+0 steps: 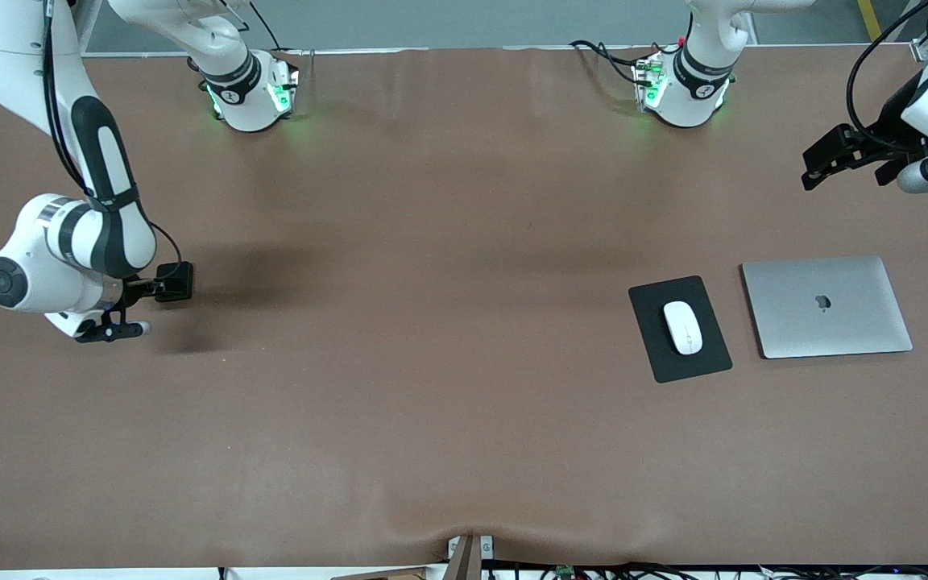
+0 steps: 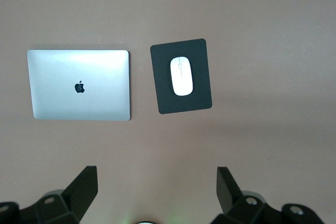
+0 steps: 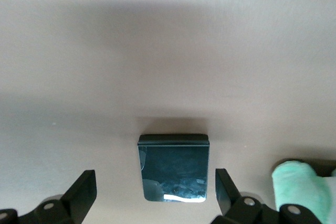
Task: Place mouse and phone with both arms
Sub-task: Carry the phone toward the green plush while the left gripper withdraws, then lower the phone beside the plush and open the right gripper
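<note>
From the front camera, the white mouse (image 1: 682, 327) lies on a black pad (image 1: 679, 328), toward the left arm's end of the brown tabletop (image 1: 432, 362). A closed silver laptop (image 1: 826, 306) lies just beside the pad. The left end effector (image 1: 822, 165) hangs over that end of the tabletop. The right end effector (image 1: 122, 330) is low at the other end.

In the left wrist view, its fingers (image 2: 84, 190) are wide apart and hold nothing.

In the right wrist view, the black phone (image 3: 173, 167) lies on the tabletop between two spread fingers (image 3: 83, 192), which do not touch it.
</note>
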Motion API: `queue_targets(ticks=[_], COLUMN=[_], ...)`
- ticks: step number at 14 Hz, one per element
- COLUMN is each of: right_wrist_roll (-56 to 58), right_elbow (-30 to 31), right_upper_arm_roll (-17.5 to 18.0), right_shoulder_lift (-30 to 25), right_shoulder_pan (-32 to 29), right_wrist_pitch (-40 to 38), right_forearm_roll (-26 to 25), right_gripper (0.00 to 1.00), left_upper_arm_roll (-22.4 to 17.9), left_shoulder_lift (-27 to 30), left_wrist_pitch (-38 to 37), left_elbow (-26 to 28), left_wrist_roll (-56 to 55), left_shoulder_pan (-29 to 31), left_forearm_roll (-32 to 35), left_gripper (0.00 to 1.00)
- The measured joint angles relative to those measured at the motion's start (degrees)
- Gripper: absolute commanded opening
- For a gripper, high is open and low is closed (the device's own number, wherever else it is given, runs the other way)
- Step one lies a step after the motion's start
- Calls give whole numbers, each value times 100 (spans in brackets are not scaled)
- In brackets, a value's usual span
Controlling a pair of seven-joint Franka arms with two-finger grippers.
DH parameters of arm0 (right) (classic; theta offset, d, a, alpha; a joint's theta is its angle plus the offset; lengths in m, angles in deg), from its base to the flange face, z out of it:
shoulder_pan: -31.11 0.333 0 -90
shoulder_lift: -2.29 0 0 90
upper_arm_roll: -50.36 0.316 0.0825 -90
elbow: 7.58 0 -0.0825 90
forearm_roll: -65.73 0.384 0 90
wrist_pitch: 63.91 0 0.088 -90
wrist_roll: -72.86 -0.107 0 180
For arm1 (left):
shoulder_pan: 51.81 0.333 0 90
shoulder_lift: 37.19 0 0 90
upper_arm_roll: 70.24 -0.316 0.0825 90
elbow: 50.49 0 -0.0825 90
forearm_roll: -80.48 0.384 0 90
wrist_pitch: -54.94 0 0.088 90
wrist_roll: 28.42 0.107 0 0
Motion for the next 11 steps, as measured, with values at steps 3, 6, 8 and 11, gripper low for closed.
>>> queue_targets(ticks=[3,6,8,11], right_wrist_roll=[7,34,35,58], right_elbow=[-531,-1124,-1567,-2063], right_upper_arm_roll=[-68,-155,-257,-389], right_shoulder_lift=[-11,-100,-197,-394], right_shoulder_pan=[-6,-9,-10,-13], right_wrist_pitch=[-651,-1641,-2236,-2732], right_forearm_roll=[0,0,0,0], right_gripper=[100,100,100,100], left_upper_arm_roll=[0,-1,-1,-2], left_shoulder_lift=[0,0,0,0], left_wrist_pitch=[0,0,0,0], left_elbow=[-9,-11,-15,-19], left_wrist_roll=[0,0,0,0], left_shoulder_pan=[0,0,0,1], left_forearm_roll=[0,0,0,0], left_gripper=[100,100,100,100])
